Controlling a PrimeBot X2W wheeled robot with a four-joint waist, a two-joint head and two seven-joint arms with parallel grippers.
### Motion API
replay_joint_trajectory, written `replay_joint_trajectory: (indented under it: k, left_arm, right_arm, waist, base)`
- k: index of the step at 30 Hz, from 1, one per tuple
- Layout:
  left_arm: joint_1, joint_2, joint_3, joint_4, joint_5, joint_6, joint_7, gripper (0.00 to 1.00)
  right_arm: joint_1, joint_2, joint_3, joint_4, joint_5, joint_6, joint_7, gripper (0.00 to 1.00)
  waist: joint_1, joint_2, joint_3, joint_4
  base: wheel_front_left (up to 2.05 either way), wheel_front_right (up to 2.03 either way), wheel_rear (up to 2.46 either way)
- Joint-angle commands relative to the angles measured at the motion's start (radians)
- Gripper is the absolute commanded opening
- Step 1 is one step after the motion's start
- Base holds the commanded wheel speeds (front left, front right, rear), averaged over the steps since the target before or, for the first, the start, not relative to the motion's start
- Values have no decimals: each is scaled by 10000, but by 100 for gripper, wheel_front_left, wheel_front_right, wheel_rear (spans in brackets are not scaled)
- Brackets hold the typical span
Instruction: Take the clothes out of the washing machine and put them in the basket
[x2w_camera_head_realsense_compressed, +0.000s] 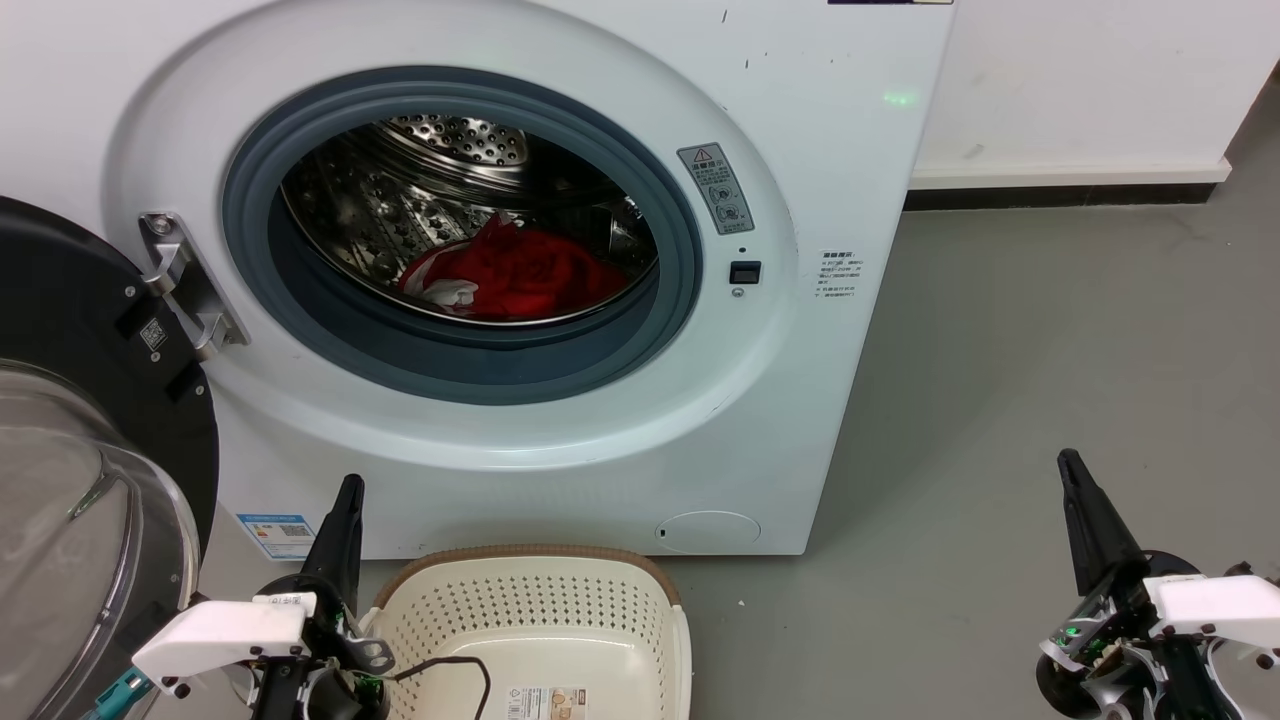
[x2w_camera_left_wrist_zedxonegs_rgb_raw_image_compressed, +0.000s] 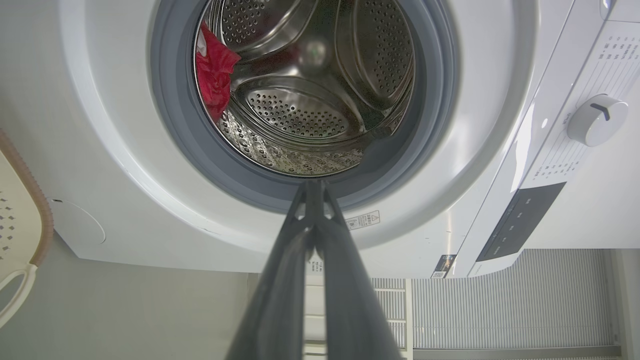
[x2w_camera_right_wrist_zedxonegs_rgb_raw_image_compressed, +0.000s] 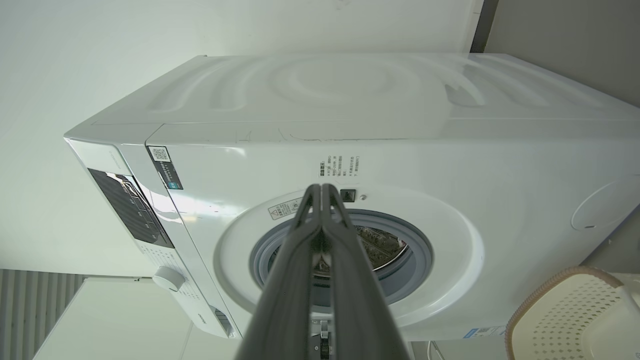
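Both claws (x2w_camera_head_realsense_compressed: 350, 484) (x2w_camera_head_realsense_compressed: 1068, 459) below, clothes (x2w_camera_head_realsense_compressed: 520, 270) inside washing machine (x2w_camera_head_realsense_compressed: 800, 420)

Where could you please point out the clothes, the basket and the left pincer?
Clothes (x2w_camera_head_realsense_compressed: 520, 275): head view, middle of the red heap.
Basket (x2w_camera_head_realsense_compressed: 530, 550): head view, its brown back rim.
Left pincer (x2w_camera_head_realsense_compressed: 351, 488): head view, at its closed fingertips.

Clothes (x2w_camera_head_realsense_compressed: 530, 272) in the washing machine (x2w_camera_head_realsense_compressed: 800, 180), basket (x2w_camera_head_realsense_compressed: 530, 600) on the floor (x2w_camera_head_realsense_compressed: 1000, 400) just before it, door (x2w_camera_head_realsense_compressed: 60, 320) at its left.

red clothes (x2w_camera_head_realsense_compressed: 520, 272) heaped low in washing machine (x2w_camera_head_realsense_compressed: 560, 420) drum, door open; cream basket (x2w_camera_head_realsense_compressed: 540, 630) on floor before it.
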Motion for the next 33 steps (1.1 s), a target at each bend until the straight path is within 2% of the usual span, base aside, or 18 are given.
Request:
replay_joint_trajectory:
  k: [1,20,21,29,33]
  left_arm:
    - [-80,-17,18,1,3,-32,20,0]
    - [-80,-17,18,1,3,-32,20,0]
    - [0,0,0,0,2,0,0,100]
    - [-12,-12,-432,-18,182,3,-405,100]
    - [-69,-11,-490,-196,663,2,-599,100]
  right_arm:
    - [-111,26,-15,13,-62,-3,24,0]
    - [-111,27,-15,14,-63,-3,24,0]
    - [0,0,-2,0,0,0,0,100]
    - [246,7,204,-170,-282,0,-405,100]
    - [309,7,201,-380,-735,0,-598,100]
  waist:
    - [0,0,0,0]
    - [0,0,0,0]
    - [0,0,0,0]
    - [0,0,12,-17]
    - [0,0,21,-28]
  base:
    - [0,0,0]
    - [0,0,0]
    - [0,0,0]
    - [0,0,0]
    - [0,0,0]
